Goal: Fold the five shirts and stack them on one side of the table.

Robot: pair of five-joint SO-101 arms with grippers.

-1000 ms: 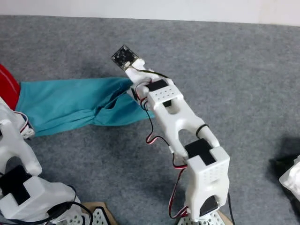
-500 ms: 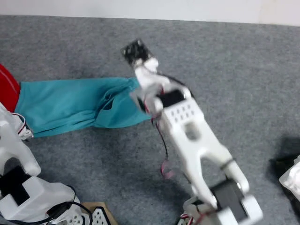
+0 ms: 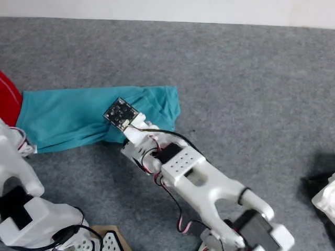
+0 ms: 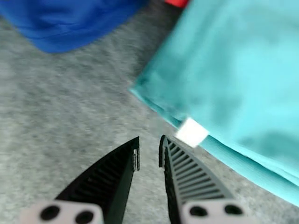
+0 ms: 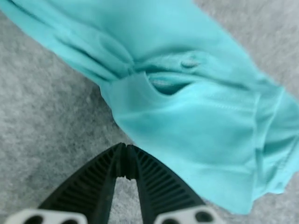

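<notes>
— Three shirts by my count. The teal shirt [image 3: 78, 117] lies lengthwise across the left half of the high view on the grey worktop [image 3: 251, 73]. A red shirt [image 3: 7, 99] at the left edge touches its end, and a blue shirt [image 4: 60, 23] sits in the upper left of the left wrist view.

— And the end effectors?

— The right end effector [image 5: 125, 163] has its tips pressed together, just off the teal hem near the neck opening. Nothing seems caught in it, though the tips partly hide the edge. The left end effector [image 4: 148, 150] is parted by a narrow gap and empty, above bare worktop beside the teal corner and its white tag [image 4: 191, 131].

— Is the teal one folded?

— Only roughly, I'd judge. It is doubled into a long band, with loose, bunched layers at its right end.

— What could go wrong from here?

— Closed tips pushed at the hem would rumple the cloth rather than take it. A pinch on the top layer alone would peel the fold open. The left gap looks too narrow for the doubled corner and might catch only the tag. Dragging the teal shirt could also pull the red one along, since they touch.
</notes>
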